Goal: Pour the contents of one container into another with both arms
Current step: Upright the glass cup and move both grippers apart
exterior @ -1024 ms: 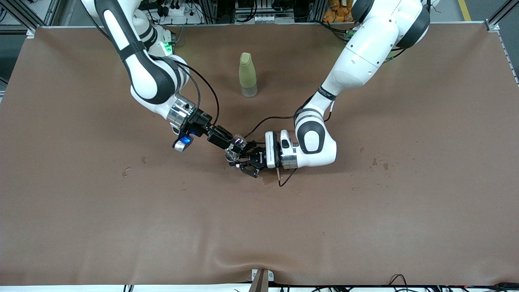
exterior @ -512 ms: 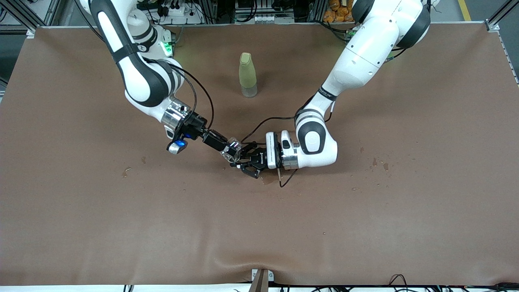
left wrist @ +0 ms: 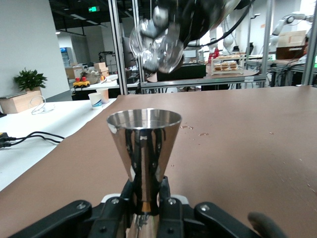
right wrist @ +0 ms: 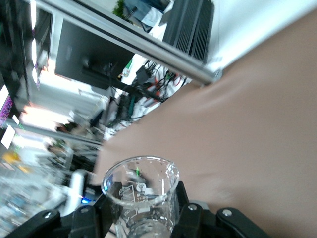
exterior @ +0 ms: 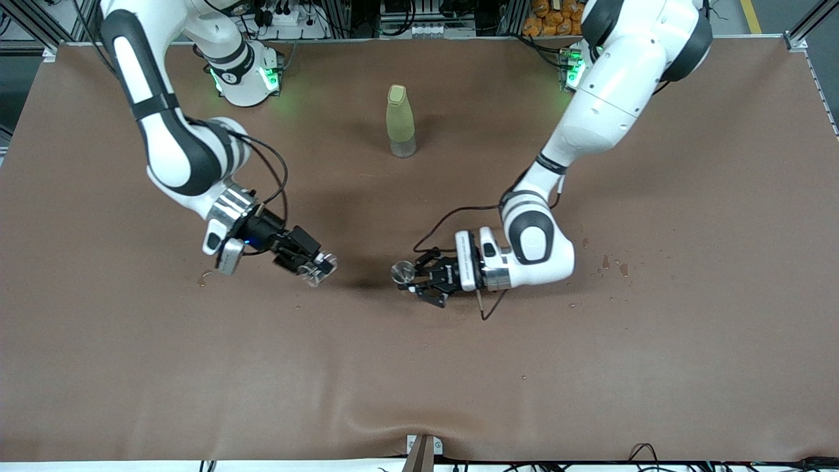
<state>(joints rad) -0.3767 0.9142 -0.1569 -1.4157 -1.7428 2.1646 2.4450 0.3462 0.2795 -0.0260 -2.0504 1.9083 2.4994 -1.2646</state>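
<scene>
Now the right gripper (exterior: 313,265) clamps the clear cup (exterior: 319,269), tilted, over the table (exterior: 655,360) toward the right arm's end. The left gripper (exterior: 423,283) pinches the goblet (exterior: 402,270) upright by its stem, well apart from the cup. Pouring looks done; both vessels probably need setting down. The bottle (exterior: 399,120) stands untouched.

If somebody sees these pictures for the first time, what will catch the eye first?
Two white arms reach over the brown table, each claw shut on a small vessel. The right claw holds a clear cup tilted; the left claw holds a silvery goblet upright. A yellow-green bottle stands between the bases.
</scene>
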